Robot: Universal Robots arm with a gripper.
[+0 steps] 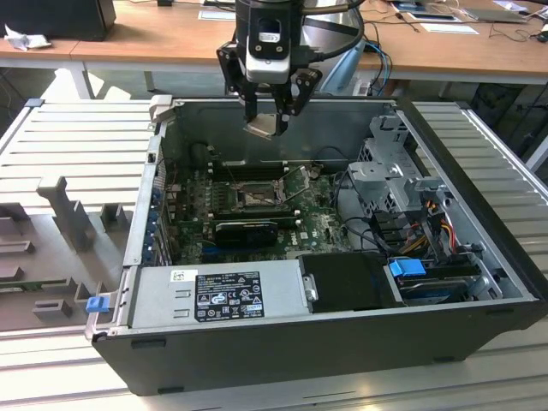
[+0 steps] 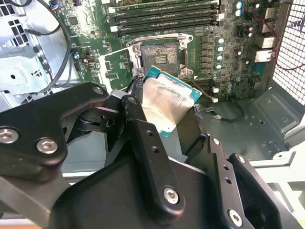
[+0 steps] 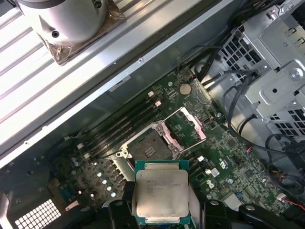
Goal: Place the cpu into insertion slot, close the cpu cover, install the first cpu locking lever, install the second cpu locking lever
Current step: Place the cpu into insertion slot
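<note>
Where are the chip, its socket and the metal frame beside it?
the cpu [image 3: 162,193], first wrist view: middle of its pale metal face.
the insertion slot [image 3: 151,149], first wrist view: its dull metallic centre.
the cpu cover [image 3: 196,125], first wrist view: the frame's silvery edge.

Below the fingers [image 2: 133,107] the insertion slot [image 3: 148,150] lies uncovered and clear, bounded by the open cpu cover [image 3: 194,123] and memory slots [image 3: 126,126] alongside

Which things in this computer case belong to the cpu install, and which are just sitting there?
For the job: cpu, held in the tool; insertion slot, empty; cpu cover, swung open.
Just there: memory slots; graphics card; power supply; drive cage; cables.
</note>
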